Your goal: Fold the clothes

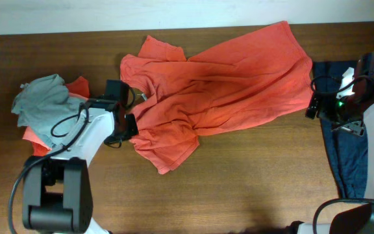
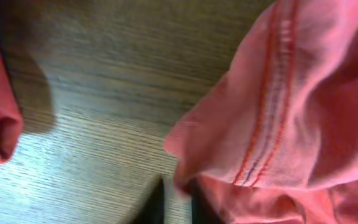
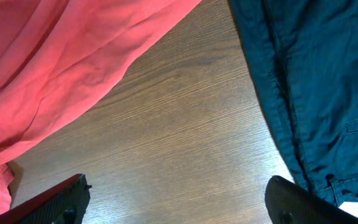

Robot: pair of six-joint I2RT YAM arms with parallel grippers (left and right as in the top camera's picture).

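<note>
Clothes (image 1: 239, 78): four garments lying on the wooden counter (image 1: 252, 188), spread from its left end to its right end.
Grey garment (image 1: 41, 101): crumpled at the far left, resting on top of the salmon one.
Salmon garment (image 1: 36, 140): mostly hidden under the grey one, with its edges showing below and to the right.
Left pincer (image 1: 130, 114): at the left border of the big shirt. In the wrist view its dark fingertips (image 2: 157, 208) stand close together, narrow, with a bit of the shirt's edge between them. That view is blurred.
Orange-red T-shirt (image 1: 226, 84): in the middle of the counter, lying slantwise and rumpled, one sleeve toward the far edge and another toward the near edge. Its stitched hem (image 2: 272, 124) shows close up in the left wrist view.
Right pincer (image 1: 313, 104): just beyond the shirt's right border. Its fingertips (image 3: 61, 199) are spread wide with nothing held, above bare wood between the T-shirt and the navy cloth.
Navy garment (image 1: 352, 156): at the far right, running toward the near edge and partly under the right arm. A seam and a pocket edge show in the right wrist view.
</note>
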